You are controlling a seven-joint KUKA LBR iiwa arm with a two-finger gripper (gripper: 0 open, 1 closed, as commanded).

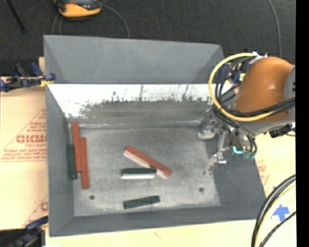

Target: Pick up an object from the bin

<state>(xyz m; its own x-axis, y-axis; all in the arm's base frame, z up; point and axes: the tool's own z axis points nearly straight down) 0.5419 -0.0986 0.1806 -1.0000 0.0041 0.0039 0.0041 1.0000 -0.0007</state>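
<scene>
Camera view: grey metal bin (134, 60), floor mostly bare, a few loose sticks on it. The arm comes in over the right rim, with an orange cover (262, 84) on the wrist and black cables (219, 76) looped round it. The gripper (214, 163) is low inside the bin, close to the right wall and about midway between the back and front walls, over bare floor. Whether it is released or clenched cannot be told, because the tip is small and partly lost against the wall. No stick can be made out in its grasp.

The nearest thing is the salmon stick (147, 162), lying diagonally at the middle of the floor. Its lower right end points toward the gripper but sits well apart from it. Just under it, touching or almost touching, is a white-and-dark stick (138, 173), lying roughly parallel to the front wall. Nearer the front wall and apart from both is a dark green stick (141, 202), also about parallel to that wall.

Along the left wall is a long red stick (83, 161) running back to front. A second red stick of about the same length lies alongside it, a little further back, and a dark green bar (71, 162) lies right beside it on the wall side. These three are grouped tight, far from the gripper.
</scene>
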